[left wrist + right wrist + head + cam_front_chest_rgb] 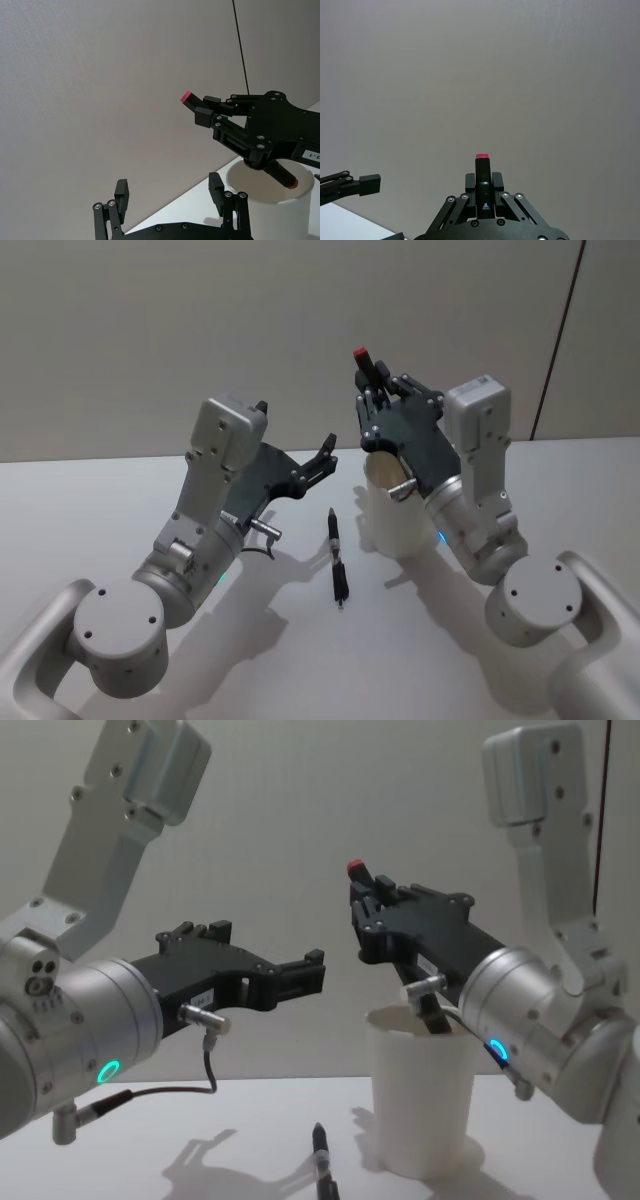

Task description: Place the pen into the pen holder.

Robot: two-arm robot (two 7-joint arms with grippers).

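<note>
— Black barrel, red cap: the pen [372,365] is seen clamped between the fingers of the right hand [380,390], raised above the pen holder [395,520].

— Confirmed from the left wrist view. The long axis is tilted steeply: the red upper end is pointed up and toward the far wall, and the lower end is aimed down at the holder's open mouth.

— Is the lower end inside?

— Over the mouth, it can be said. Whether it is below the rolled rim cannot be told.

— And the holder itself?

— White paper, stood upright on the desk [100,500], wider at the top. It is placed to the robot's right of centre, directly beneath the right hand.

— The left hand [322,458] is noted on the other side. It is held up off the desk, its fingers spread apart with nothing between them. It is pointed across toward the right hand, and a clear gap is seen between the two.

— A second pen [337,560] is spotted too, dark with a pale middle. It is laid flat on the desk between the two arms, near the holder's left side and not touching it.

— Its axis?

— Run nearly straight from the robot toward the wall, only slightly slanted, with a shadow thrown beside it.
</note>
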